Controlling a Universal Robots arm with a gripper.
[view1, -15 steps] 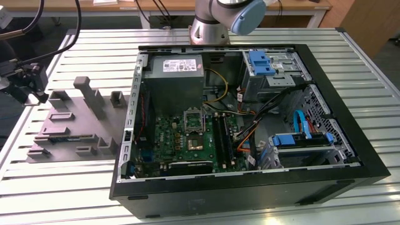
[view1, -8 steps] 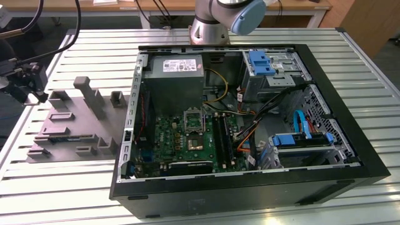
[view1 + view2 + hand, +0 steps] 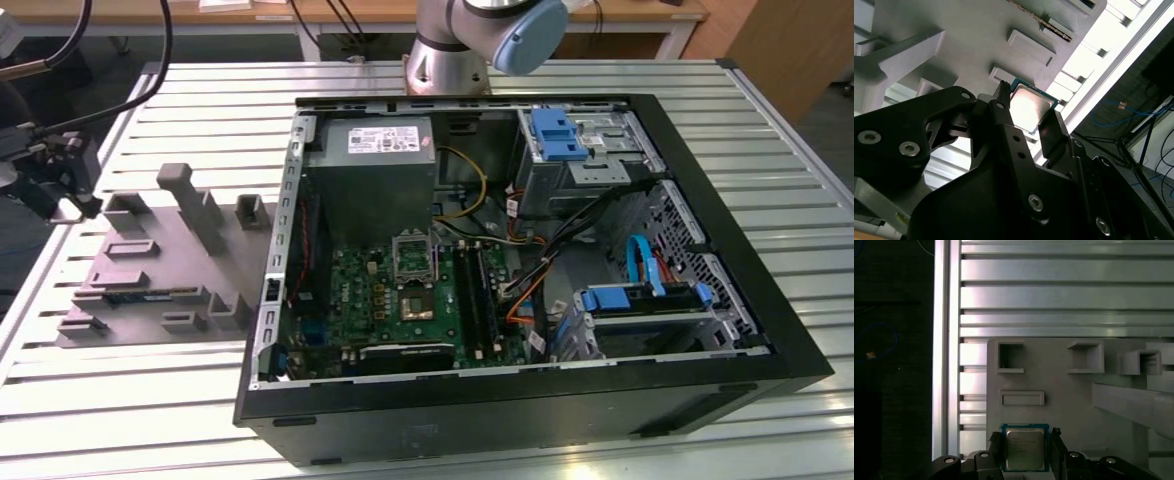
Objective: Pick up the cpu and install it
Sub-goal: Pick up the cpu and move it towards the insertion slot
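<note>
The cpu [image 3: 1025, 449] sits between the gripper's fingers over the grey plastic tray [image 3: 1079, 405], near the tray corner that lies beside the table's edge rail. Pale silvery lid up, thin green rim showing. A few lines of dark print cross the lid, too fine to make out.

The gripper [image 3: 1025, 436] is drawn in narrow: in both wrist views one black finger [image 3: 1056, 440] lies against each of two opposite cpu edges, so it looks clamped on the chip. The chip is lifted off the tray.

The second wrist view shows the same grip from a low slant, with the cpu [image 3: 1031, 106] framed by the gripper [image 3: 1028, 102] and the tray's raised blocks beyond.

In the exterior view the gripper [image 3: 60, 185] hangs at the far left, by the tray [image 3: 147, 270] on the slatted aluminium table [image 3: 134, 400].

Well apart, toward the exterior view's right, the open black computer case [image 3: 534, 420] lies on its side. Inside it:
- the green motherboard [image 3: 387, 300]
- a grey power supply [image 3: 380, 145] carrying a white label with unreadable print
- blue drive clips [image 3: 558, 135]
</note>
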